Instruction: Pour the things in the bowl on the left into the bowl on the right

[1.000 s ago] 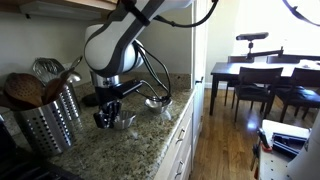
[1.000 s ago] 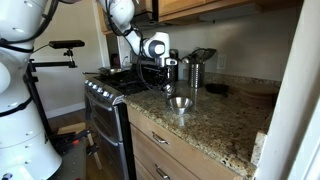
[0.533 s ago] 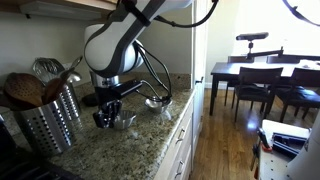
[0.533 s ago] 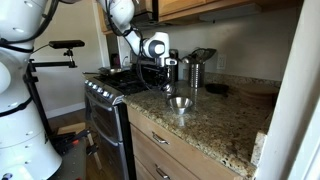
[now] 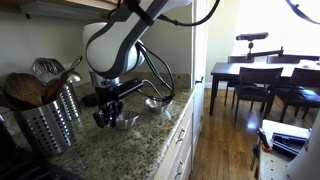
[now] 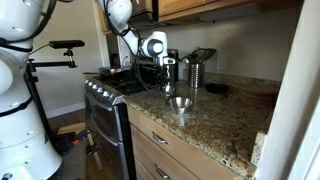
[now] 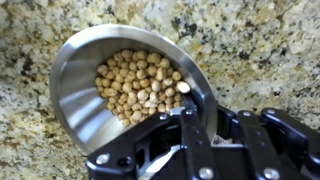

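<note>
Small shiny steel bowl (image 7: 80, 80) of loose tan chickpea-like pellets (image 7: 140, 85), low on the speckled granite worktop (image 7: 260, 50) towards its front edge, jaws clamped on its thin rim: probably light, rigid, slippery, spill-prone, so it needs a firm rim pinch.

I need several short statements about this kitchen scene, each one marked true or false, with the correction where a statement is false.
1. The tool is clamped on the rim of the metal bowl. True.
2. That bowl is empty. False: it holds chickpeas.
3. The countertop is speckled granite. True.
4. The utensil holder contains only knives. False: wooden spoons stand in it.
5. A second bowl stands on the countertop. True.
</note>
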You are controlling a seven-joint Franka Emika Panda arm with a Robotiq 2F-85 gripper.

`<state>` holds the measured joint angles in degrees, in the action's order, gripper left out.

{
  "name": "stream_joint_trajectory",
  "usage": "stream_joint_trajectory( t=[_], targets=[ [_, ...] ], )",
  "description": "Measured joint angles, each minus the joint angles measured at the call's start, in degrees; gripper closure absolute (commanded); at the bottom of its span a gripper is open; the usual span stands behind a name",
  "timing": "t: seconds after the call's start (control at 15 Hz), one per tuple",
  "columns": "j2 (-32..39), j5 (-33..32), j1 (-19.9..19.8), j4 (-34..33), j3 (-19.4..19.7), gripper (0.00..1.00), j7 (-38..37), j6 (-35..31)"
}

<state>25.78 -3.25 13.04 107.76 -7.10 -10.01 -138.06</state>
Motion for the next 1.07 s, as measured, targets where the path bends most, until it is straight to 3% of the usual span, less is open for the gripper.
stream_joint_trajectory(
  t=[1.07],
  targets=[
    [-6.11, -5.95, 2.08, 8.38, 0.91, 0.92, -11.96, 0.16]
  ],
)
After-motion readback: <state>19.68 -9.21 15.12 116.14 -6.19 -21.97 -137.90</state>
